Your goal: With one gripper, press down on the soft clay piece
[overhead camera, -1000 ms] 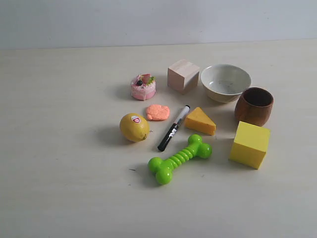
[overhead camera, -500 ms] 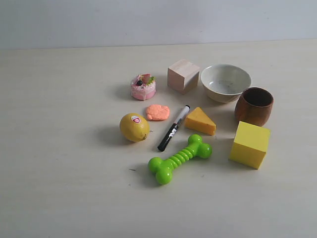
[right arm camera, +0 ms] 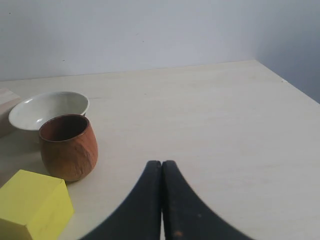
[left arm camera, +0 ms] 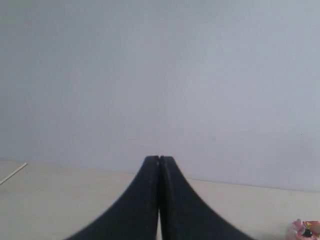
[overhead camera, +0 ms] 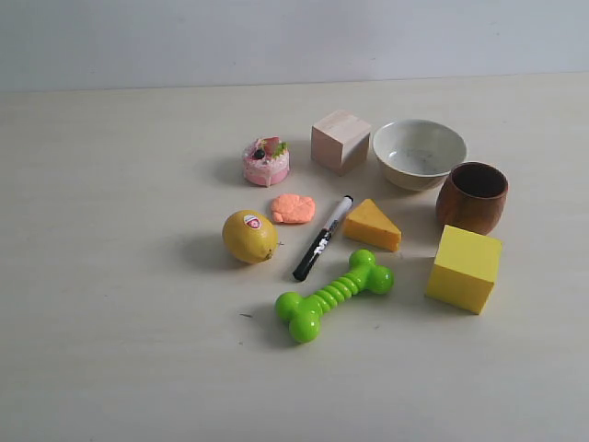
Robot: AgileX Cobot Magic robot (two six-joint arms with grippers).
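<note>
Left gripper (left arm camera: 159,160): fingers pressed flat together, nothing between them. Soft clay piece (overhead camera: 293,208) lies flat on the worktop (overhead camera: 110,322), at 2 o'clock from the lemon (overhead camera: 249,236) and 5 o'clock from the toy cake (overhead camera: 266,161), with the black marker (overhead camera: 322,238) just beside it toward 4 o'clock. Right gripper (right arm camera: 161,163): fingers likewise closed tight and empty, with the brown cup (right arm camera: 68,147) and yellow block (right arm camera: 33,205) nearby.

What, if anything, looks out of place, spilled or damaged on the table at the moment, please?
Nothing stands out. The clay piece lies whole near the marker. The bowl and cup stand upright with nothing spilled. The left gripper and right gripper are both shut and empty.
</note>
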